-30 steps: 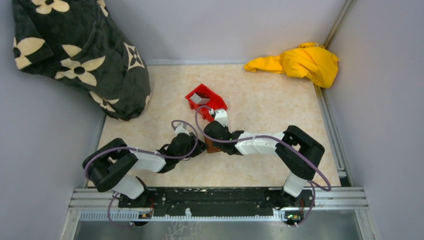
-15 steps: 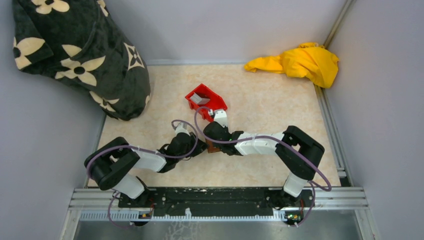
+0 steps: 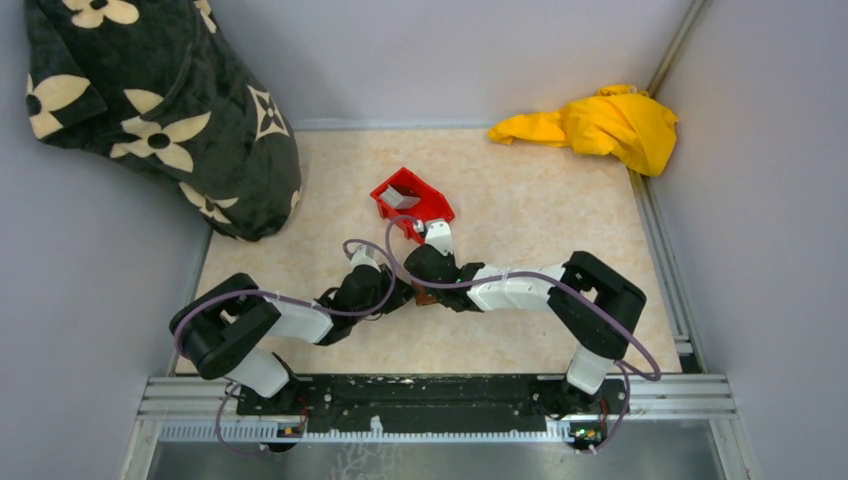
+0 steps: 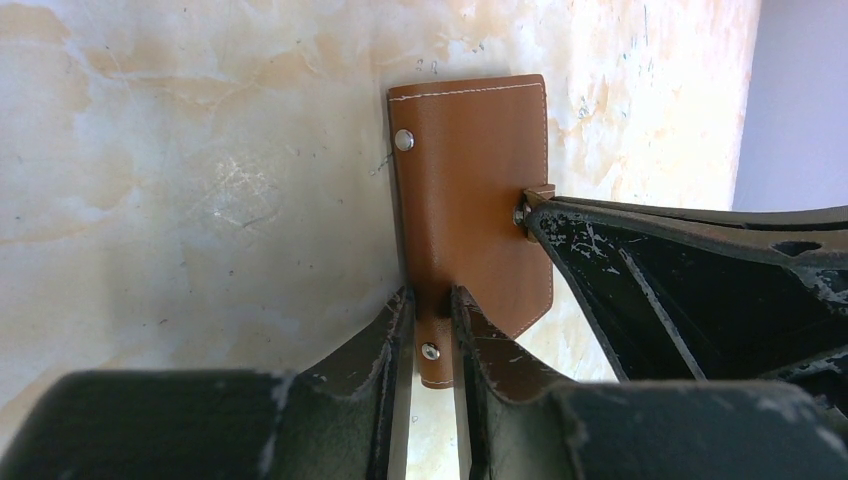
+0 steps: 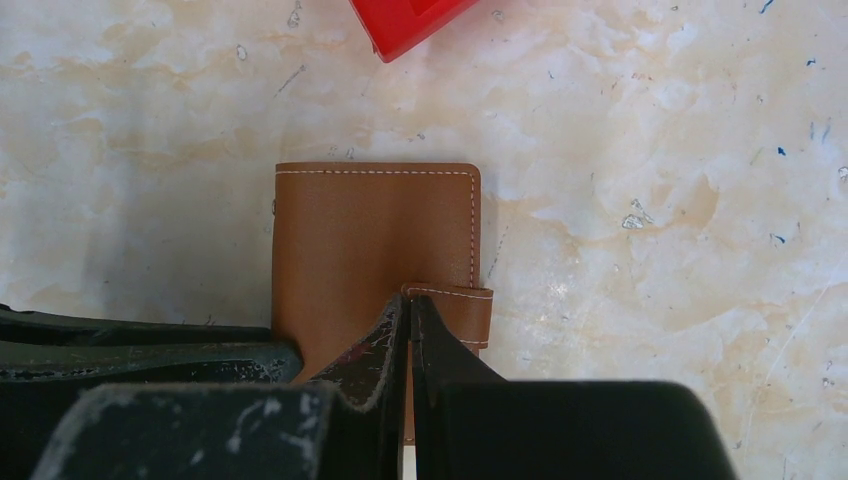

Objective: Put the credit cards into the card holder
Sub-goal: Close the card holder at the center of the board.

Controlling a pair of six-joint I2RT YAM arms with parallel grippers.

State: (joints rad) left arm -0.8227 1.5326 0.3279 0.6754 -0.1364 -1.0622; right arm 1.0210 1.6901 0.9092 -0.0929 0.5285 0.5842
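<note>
Left wrist: left hand, right hand both clamp card holder.

The card holder is brown, the bin red.

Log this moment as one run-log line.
left gripper: part open, gripping card holder edge | right gripper: shut on strap tab | card holder: folded, outer side showing | red bin: beyond holder, apart

Closed brown card holder, flat.
</note>
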